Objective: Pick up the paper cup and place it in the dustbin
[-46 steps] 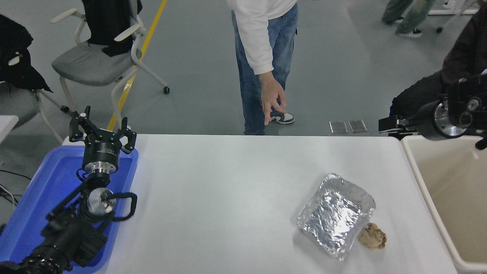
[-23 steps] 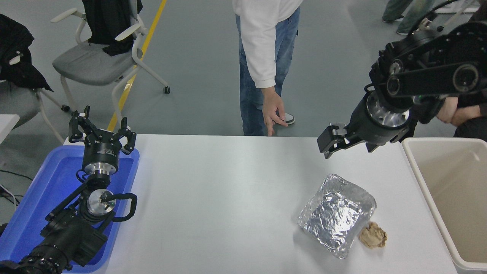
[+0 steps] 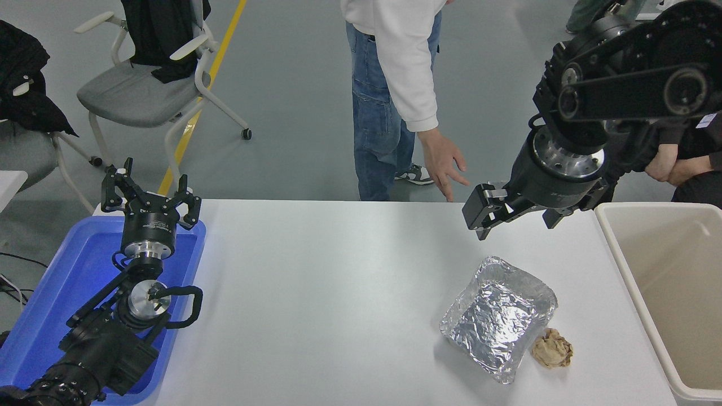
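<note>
The paper cup cannot be found anywhere in view: not on the surface [image 3: 338, 282], not in either hand, and not on the visible part of the dustbin's floor. The dustbin [image 3: 612, 248] stands at the right edge of the surface, a large cream plastic tub with a thick rounded rim and smooth walls.

The right hand [image 3: 479, 217] hovers above the far right of the surface, just left of the dustbin and beyond the foil tray [image 3: 499, 316]. It grips nothing; whether its fingers are spread or closed, I cannot tell at this angle. The left hand [image 3: 151, 194] is parked over the blue tray [image 3: 34, 316] at the near left, fingers spread and empty.

Judgement: no cup remains to be fetched, so the deposit step appears done or the cup lies unseen in the bin. Any next move calls first for locating the cup.

The foil tray is crinkled, shiny and shallow, with bent corners. Touching its near right corner lies a crumpled brown paper ball [image 3: 553, 348]. A person's hand [image 3: 443, 163] hangs near the far edge.
</note>
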`<move>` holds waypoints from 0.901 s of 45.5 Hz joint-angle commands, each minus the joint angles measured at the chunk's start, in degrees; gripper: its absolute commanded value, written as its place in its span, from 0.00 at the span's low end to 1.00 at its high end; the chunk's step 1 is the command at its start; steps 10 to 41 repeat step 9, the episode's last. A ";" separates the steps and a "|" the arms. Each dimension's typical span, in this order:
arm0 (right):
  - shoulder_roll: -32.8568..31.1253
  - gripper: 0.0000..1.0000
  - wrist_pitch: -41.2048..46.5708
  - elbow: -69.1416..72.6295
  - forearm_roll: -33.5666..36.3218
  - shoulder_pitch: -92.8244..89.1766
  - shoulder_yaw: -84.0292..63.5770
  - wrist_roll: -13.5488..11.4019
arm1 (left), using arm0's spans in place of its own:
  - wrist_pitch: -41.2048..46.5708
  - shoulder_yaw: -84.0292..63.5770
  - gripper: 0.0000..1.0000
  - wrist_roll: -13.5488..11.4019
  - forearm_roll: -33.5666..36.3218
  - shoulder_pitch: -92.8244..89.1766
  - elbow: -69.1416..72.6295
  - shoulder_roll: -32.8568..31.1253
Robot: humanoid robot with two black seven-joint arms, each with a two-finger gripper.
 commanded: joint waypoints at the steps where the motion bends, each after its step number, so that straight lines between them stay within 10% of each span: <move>1: -4.30 1.00 2.28 0.59 -0.20 1.53 -0.66 -0.06 | 0.00 0.00 0.99 0.00 0.00 0.00 0.05 0.09; 41: -5.71 1.00 1.50 0.50 -0.72 1.26 -0.66 0.03 | 0.00 0.00 0.99 0.00 0.00 0.00 -0.04 -0.09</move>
